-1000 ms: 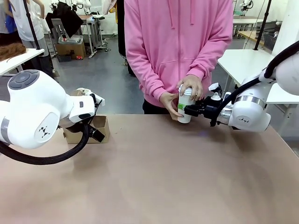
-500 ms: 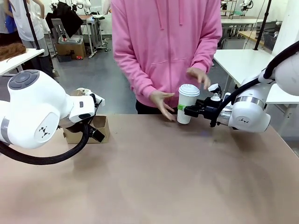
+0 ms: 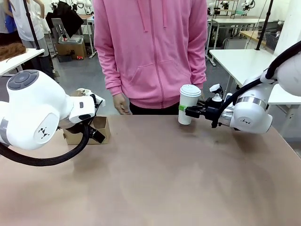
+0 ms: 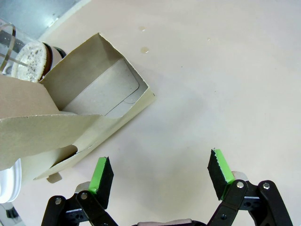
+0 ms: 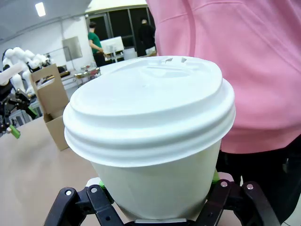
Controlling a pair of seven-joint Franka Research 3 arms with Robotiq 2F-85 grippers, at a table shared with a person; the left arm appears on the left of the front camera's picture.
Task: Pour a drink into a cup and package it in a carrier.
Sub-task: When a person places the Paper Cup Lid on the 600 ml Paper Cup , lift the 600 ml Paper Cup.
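right gripper (image 3: 185, 110): black fingers with green pads pinching the cup around the middle of its wall, one finger on each side; same grip seen in the right wrist view (image 5: 157, 200)
cup (image 3: 187, 109): tall, tapered, plain white matte paper, upright, at the far edge of the table in front of the person; can't tell if its base touches the table
lid (image 5: 150, 103): white domed plastic, smooth and glossy, stepped rim, seated on the cup
left gripper (image 4: 161, 172): fingers spread wide, holding nothing, over bare table just beside the carrier
carrier (image 4: 94, 94): brown-grey cardboard, folded, open pocket, flat panels with raw cut edges; sits on the robot's left side of the table (image 3: 101, 129), well apart from the cup
glass jug (image 4: 14, 47): clear, round, just behind the carrier, contents unclear
table (image 3: 155, 179): flat matte tan top, a few small droplets (image 4: 146, 49) near the carrier
person's hand (image 3: 123, 104): hanging at the table edge, apart from the cup
hoodie (image 3: 150, 52): pink, soft fleece
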